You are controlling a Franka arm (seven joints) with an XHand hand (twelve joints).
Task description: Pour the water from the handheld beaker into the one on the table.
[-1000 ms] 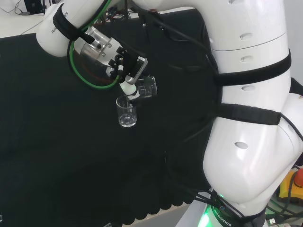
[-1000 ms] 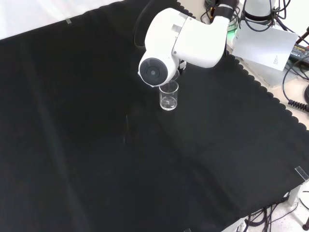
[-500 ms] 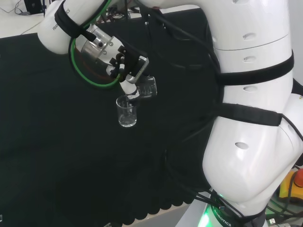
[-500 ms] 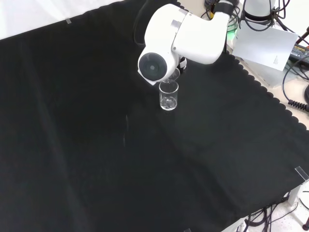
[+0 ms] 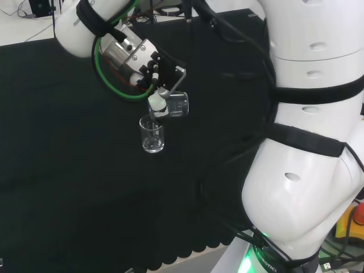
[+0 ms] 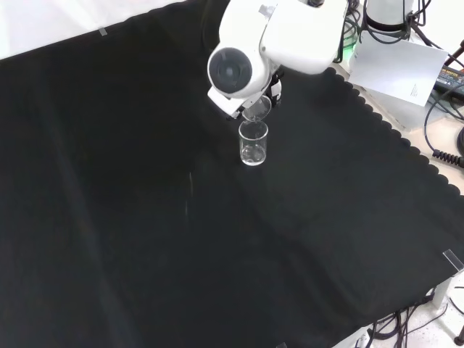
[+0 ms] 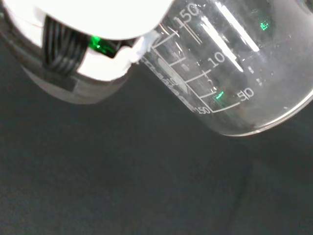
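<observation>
In the head view the hand (image 5: pixel 160 85) is shut on a clear handheld beaker (image 5: pixel 176 106), which lies tipped on its side with its mouth just above the rim of the clear table beaker (image 5: pixel 152 135). The table beaker stands upright on the black cloth. In the front view the handheld beaker (image 6: pixel 257 109) hangs tilted right over the table beaker (image 6: pixel 253 143), under the arm's white link. The wrist view has the handheld beaker's (image 7: pixel 230 68) graduated wall close up, beside a white part of the hand (image 7: pixel 93 29). I cannot tell how much water either beaker holds.
The arm's big white links (image 5: pixel 307 142) take up the right of the head view, and a white link with a round grey cap (image 6: pixel 235 69) stands above the beakers in the front view. Black cloth (image 6: pixel 145 239) spreads all round the table beaker. Papers and cables (image 6: pixel 395 69) lie beyond the cloth's scalloped edge.
The wrist has turned and lifted a little, so the handheld beaker is tipped further over the table beaker. The table beaker has stayed in place.
</observation>
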